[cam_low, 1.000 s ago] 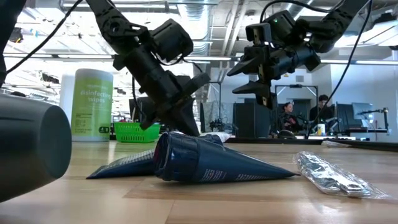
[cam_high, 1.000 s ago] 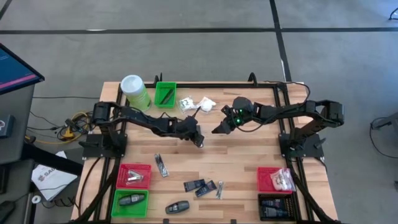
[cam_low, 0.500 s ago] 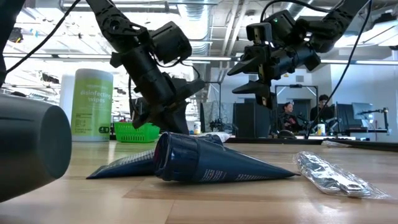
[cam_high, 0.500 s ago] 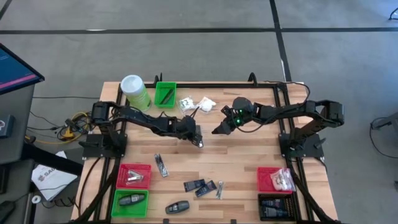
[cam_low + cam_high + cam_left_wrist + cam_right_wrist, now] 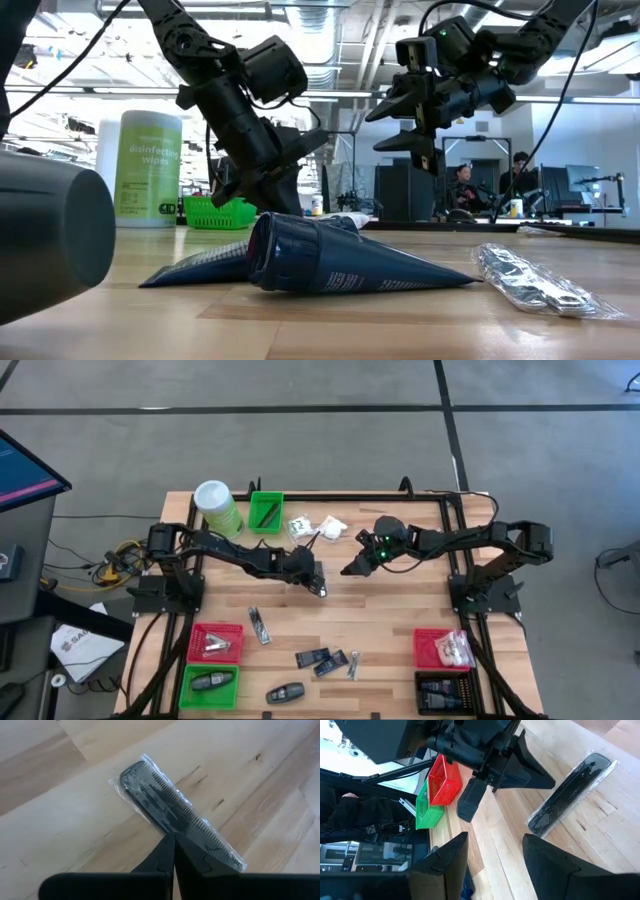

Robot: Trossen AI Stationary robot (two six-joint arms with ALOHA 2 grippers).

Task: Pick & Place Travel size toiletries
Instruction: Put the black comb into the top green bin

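Note:
A black comb in a clear wrapper [image 5: 165, 805] lies flat on the table's middle, also seen in the right wrist view [image 5: 570, 795]. My left gripper [image 5: 174, 836] is shut, its tips at the comb's long edge [image 5: 318, 580]. My right gripper [image 5: 347, 568] hangs open above the table just right of it, with nothing between its fingers [image 5: 495, 840]. White sachets [image 5: 325, 525] lie at the far side. Dark blue packets [image 5: 315, 658], silvery packets [image 5: 260, 625] and a black oval piece [image 5: 285, 692] lie near the front. My left gripper's shut fingertips [image 5: 170, 842] come down at a slant from the table's left and stand at the comb's long edge [image 5: 172, 827], about midway along it. I cannot tell whether they touch the wrapper. The comb lies flat on the wood.
A green canister [image 5: 215, 505] and a green bin [image 5: 266, 512] stand at the far left. A red bin [image 5: 215, 642] and a green bin [image 5: 208, 682] are at the near left, a red bin [image 5: 443, 648] and a black bin [image 5: 443, 690] at the near right.
My left gripper, still shut, has moved a little sideways, and its fingertips have come down slightly at the comb. The comb has stayed where it was.

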